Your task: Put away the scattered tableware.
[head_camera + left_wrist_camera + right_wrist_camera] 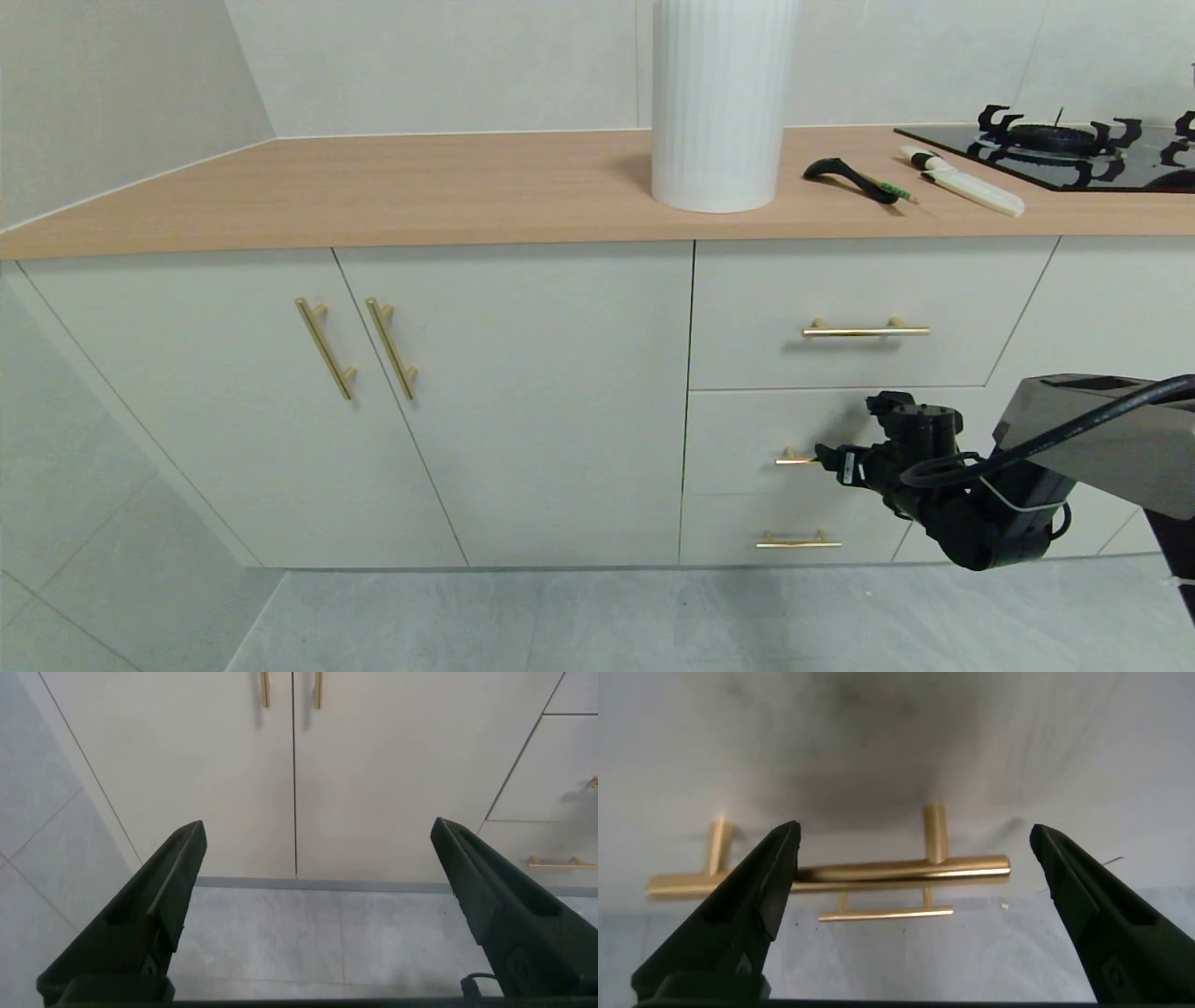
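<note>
Wooden countertop (420, 187) carries the scattered tableware: a black curved-handled utensil (845, 177), a thin green-tipped stick (898, 192) just beside it, and a long cream-white utensil (971, 191) lying near the black gas hob (1064, 149). A tall white ribbed cylinder (717, 103) stands close by. Below the countertop, the right gripper (915, 854) is at the middle drawer's brass bar handle (878, 873), its fingers (747, 915) spread apart with the bar seen between them. The left gripper (318, 845), fingers likewise wide apart, faces the pale cabinet doors (299, 775), low near the grey tiled floor (280, 933).
</note>
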Controlling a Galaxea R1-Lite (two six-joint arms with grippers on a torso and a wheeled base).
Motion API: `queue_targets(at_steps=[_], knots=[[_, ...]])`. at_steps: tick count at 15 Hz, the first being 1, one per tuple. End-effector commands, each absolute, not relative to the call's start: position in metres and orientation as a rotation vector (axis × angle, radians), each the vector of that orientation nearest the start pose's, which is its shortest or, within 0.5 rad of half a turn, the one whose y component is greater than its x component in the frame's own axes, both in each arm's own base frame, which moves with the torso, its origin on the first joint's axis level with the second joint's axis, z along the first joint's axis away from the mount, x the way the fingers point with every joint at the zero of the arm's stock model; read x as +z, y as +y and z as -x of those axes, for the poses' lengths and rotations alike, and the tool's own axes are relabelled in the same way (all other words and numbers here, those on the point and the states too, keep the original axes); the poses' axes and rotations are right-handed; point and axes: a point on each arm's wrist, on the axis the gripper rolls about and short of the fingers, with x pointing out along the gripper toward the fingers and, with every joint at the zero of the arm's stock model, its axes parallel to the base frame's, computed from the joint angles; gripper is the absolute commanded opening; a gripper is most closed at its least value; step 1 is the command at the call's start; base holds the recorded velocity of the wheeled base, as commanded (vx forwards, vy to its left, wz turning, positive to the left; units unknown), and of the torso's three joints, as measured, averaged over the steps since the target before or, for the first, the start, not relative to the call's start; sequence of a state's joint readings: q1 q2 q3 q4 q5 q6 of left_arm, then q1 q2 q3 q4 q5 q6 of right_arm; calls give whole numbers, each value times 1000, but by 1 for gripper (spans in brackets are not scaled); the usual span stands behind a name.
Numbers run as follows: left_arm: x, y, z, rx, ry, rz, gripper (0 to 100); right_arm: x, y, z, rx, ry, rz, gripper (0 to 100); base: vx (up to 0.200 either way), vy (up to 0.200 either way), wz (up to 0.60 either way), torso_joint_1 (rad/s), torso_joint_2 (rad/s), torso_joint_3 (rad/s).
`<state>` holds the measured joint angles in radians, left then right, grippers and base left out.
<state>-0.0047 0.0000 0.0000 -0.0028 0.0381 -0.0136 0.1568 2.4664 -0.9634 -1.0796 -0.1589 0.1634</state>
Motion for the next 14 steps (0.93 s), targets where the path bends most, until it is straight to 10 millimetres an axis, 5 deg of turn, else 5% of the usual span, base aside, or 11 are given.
queue_targets(at_steps=[1,14], knots=[[76,1,23,34,-3,14,100,-30,62,-412,-39,424,-93,100,0,0,0,0,0,0],[76,1,23,34,-3,14,100,-37,65,-392,-22,502,-54,100,0,0,0,0,0,0]])
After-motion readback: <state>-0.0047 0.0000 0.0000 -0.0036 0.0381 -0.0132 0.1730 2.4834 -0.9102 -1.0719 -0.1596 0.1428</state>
